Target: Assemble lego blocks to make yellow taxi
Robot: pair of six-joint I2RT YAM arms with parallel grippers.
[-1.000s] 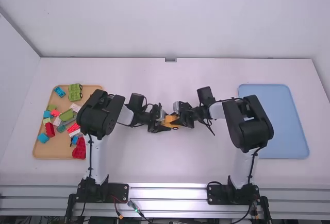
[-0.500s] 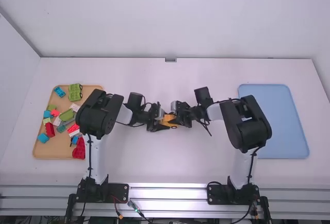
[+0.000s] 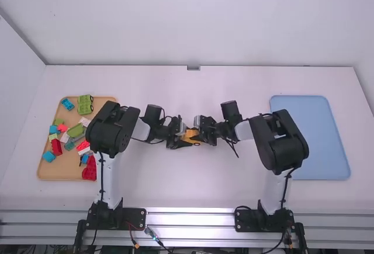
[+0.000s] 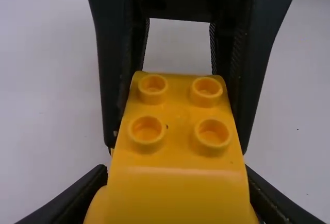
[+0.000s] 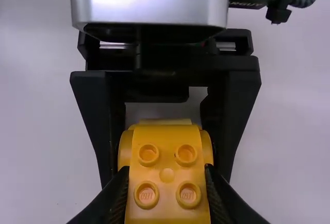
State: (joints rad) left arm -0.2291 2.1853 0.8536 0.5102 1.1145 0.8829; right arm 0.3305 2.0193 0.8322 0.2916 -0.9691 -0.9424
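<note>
Near the centre of the high frame, we have the yellow block (image 3: 191, 136) clamped by both the left gripper (image 4: 175, 175) and the right gripper (image 5: 167, 169), from opposite ends. Our worry is uneven force: pulling or pressing out of line could twist it loose, and slackening one grip early could tip it.

Compared with one second before, the right gripper (image 3: 199, 135) is now slightly closer to the left gripper (image 3: 185, 138).

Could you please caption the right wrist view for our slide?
Right gripper and left gripper clasp the studded yellow block between them.
</note>
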